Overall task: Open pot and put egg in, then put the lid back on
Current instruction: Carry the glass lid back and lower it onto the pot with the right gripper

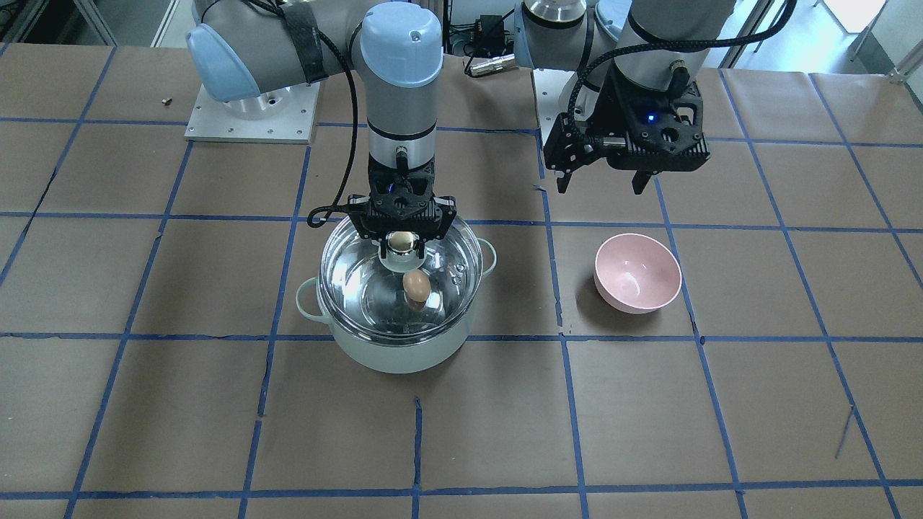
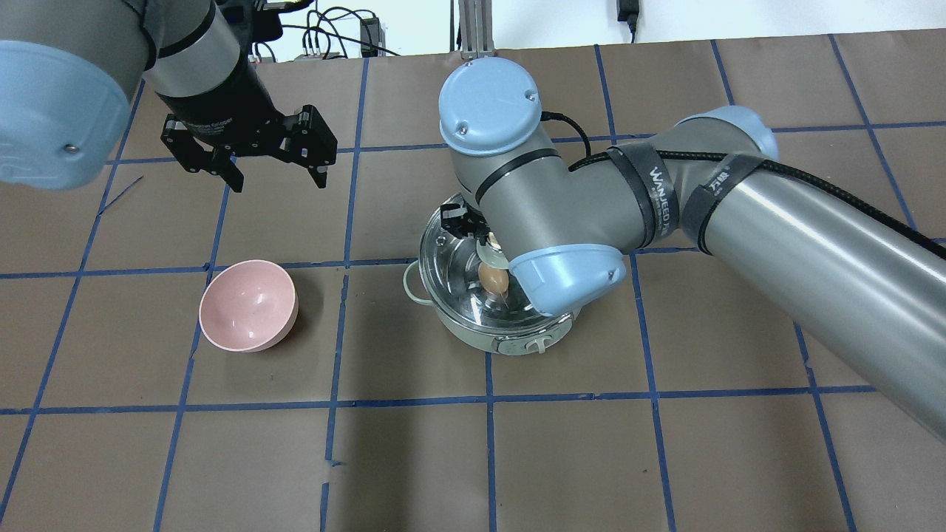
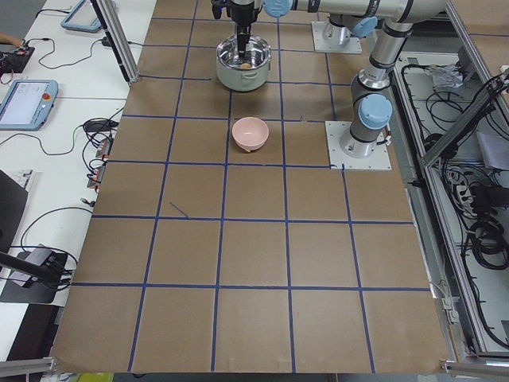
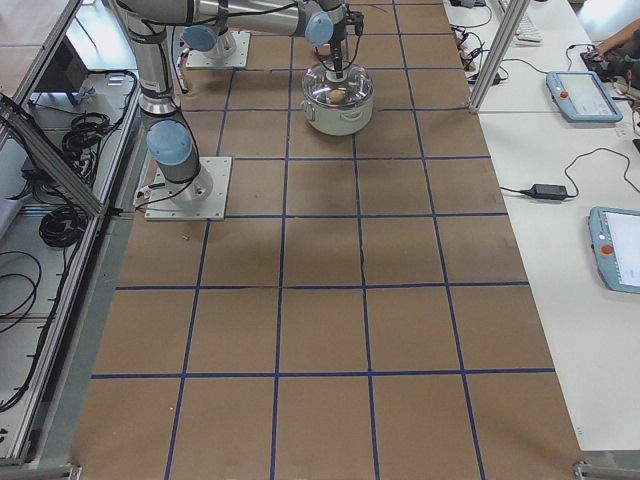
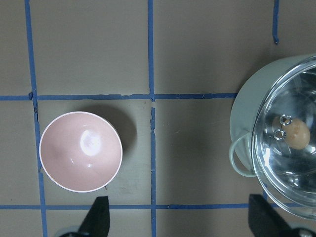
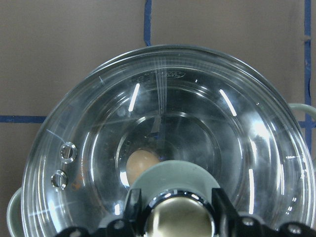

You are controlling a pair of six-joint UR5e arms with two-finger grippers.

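The last step is in hand: the egg (image 1: 417, 287) lies on the steel floor of the pot (image 1: 393, 355), seen through the glass lid (image 1: 353, 277), and the lid is over the pot's mouth. The right end effector (image 1: 402, 246) points straight down and is clenched on the lid by its gold-topped knob (image 6: 178, 219), with one finger on each side in the right wrist view. From the front the lid looks roughly centred on the pot, but I cannot tell whether it sits fully in its seat or floats just above it. The left end effector (image 1: 601, 186) hovers above the desk (image 1: 180, 404), released, its jaws spread wide with nothing between them. It is near the pink bowl (image 1: 638, 272), which stands well apart from the pot on the robot's left. I judge the task nearly done. The next move calls for a short, straight lowering until rim meets rim all round. The right end effector should then let go of the knob and lift straight up, so the fingers do not drag the lid askew. A tilted lid could slip off the edge, so centring matters more than speed.
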